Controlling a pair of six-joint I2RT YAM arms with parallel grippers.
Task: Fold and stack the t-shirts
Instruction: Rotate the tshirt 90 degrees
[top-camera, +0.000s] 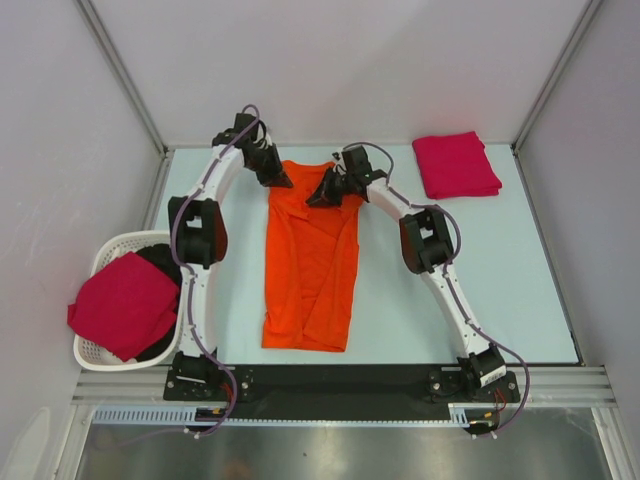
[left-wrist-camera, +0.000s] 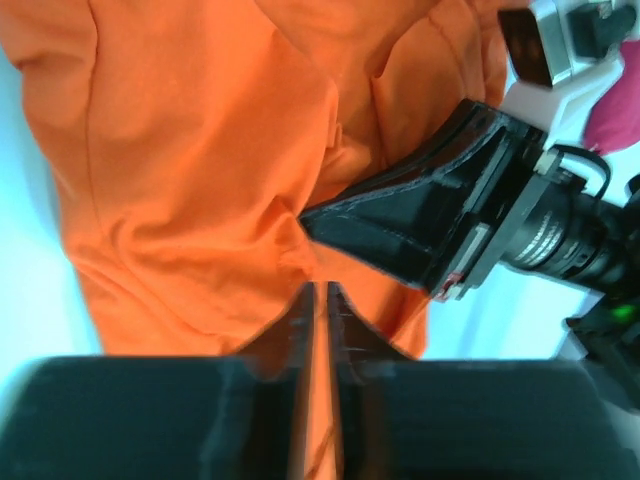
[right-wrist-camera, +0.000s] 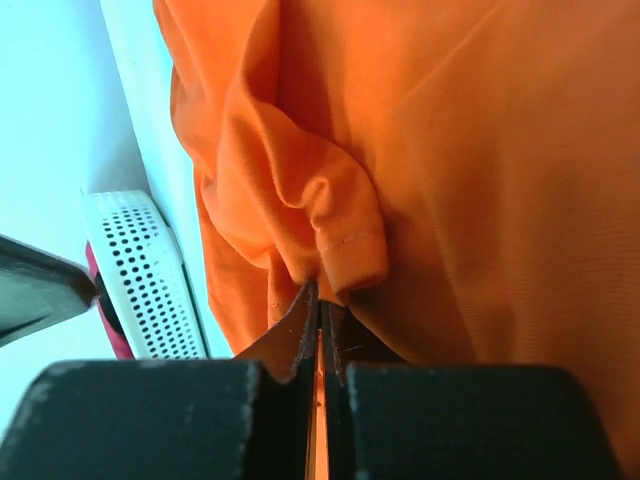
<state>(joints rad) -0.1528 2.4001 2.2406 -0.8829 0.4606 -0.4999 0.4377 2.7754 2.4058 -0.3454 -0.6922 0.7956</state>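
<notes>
The bright orange t-shirt (top-camera: 310, 270) lies as a long narrow strip down the middle of the table, its collar end at the far side. My left gripper (top-camera: 281, 180) is at the far left corner of that end, and in the left wrist view its jaws (left-wrist-camera: 320, 292) are shut on nothing, above the orange t-shirt (left-wrist-camera: 200, 150). My right gripper (top-camera: 322, 195) sits just to its right, and its jaws (right-wrist-camera: 320, 292) pinch a bunched fold of the orange t-shirt (right-wrist-camera: 480, 150) beside a sleeve hem (right-wrist-camera: 355, 250). A folded crimson-pink t-shirt (top-camera: 457, 165) rests at the back right.
A white slatted basket (top-camera: 104, 255) stands at the table's left edge, with another crimson-pink t-shirt (top-camera: 125, 305) draped over it and something dark under that. The basket (right-wrist-camera: 140, 270) also shows in the right wrist view. The right gripper's body (left-wrist-camera: 420, 225) is close in front of the left wrist camera.
</notes>
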